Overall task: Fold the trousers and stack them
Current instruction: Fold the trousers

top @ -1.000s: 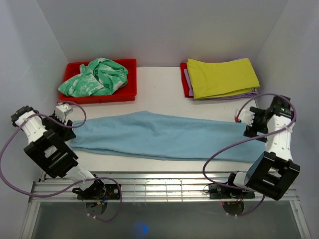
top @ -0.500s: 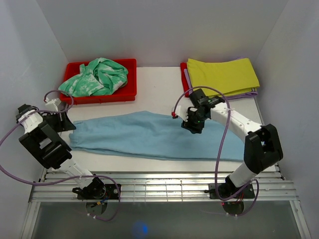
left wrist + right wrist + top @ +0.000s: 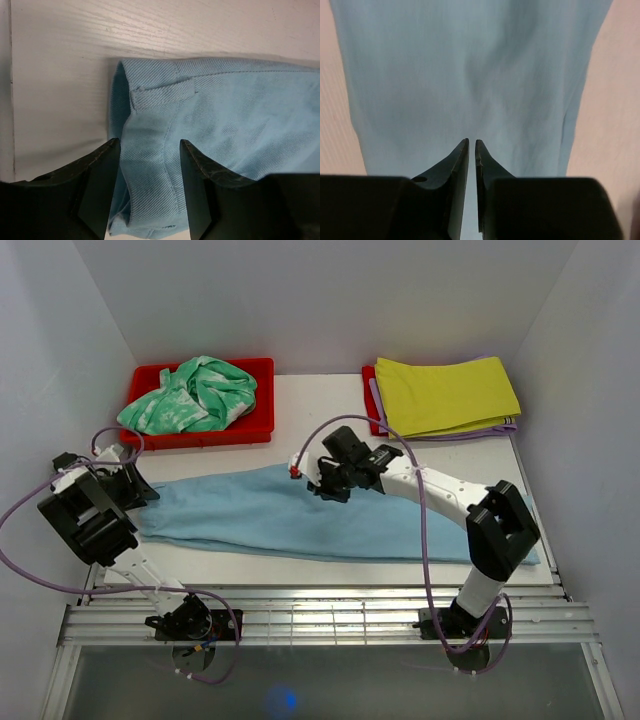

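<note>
Sky-blue across the bench (image 3: pixel 330 410): trousers (image 3: pixel 300 515) flat, unfolded. Now hovers at mid-leg rather than the right end, right jaws clenched empty. Straddles the waistband (image 3: pixel 155 95) with left jaws released. Suggests a fold starting.

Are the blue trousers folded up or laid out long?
Laid out long: the trousers stretch across the table at full length, with no crosswise fold.

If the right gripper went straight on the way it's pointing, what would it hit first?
The trousers, most likely: the right gripper points squarely at their blue cloth, nothing between. Its height above them is unclear.
</note>
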Action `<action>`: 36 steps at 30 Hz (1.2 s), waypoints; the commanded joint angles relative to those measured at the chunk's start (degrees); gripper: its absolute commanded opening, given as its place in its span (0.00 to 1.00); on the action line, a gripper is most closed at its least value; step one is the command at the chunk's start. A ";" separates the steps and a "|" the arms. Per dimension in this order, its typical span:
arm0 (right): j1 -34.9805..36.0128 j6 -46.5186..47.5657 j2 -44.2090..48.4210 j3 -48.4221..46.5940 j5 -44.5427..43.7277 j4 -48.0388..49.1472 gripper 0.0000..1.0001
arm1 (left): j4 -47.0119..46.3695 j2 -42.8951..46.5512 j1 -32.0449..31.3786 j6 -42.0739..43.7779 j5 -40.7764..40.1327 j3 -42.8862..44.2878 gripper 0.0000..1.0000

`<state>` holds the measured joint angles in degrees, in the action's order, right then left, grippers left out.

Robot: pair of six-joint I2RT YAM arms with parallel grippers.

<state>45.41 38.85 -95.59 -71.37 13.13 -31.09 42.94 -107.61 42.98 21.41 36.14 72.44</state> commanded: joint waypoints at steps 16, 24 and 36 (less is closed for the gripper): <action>20.86 -14.33 -29.74 -25.31 -1.43 25.99 0.08 | -0.05 3.64 -1.50 -5.85 4.02 -6.18 0.58; 21.92 -11.96 -30.53 -19.51 -0.82 23.54 0.08 | -2.24 1.27 -1.50 -7.69 5.61 -4.68 0.54; 22.09 -11.43 -30.79 -17.83 1.29 22.13 0.08 | -6.46 2.57 -2.11 -8.58 2.54 -4.33 0.67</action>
<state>67.09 27.55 -126.34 -90.26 12.53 -4.34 39.86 -108.09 41.30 12.62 40.16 68.27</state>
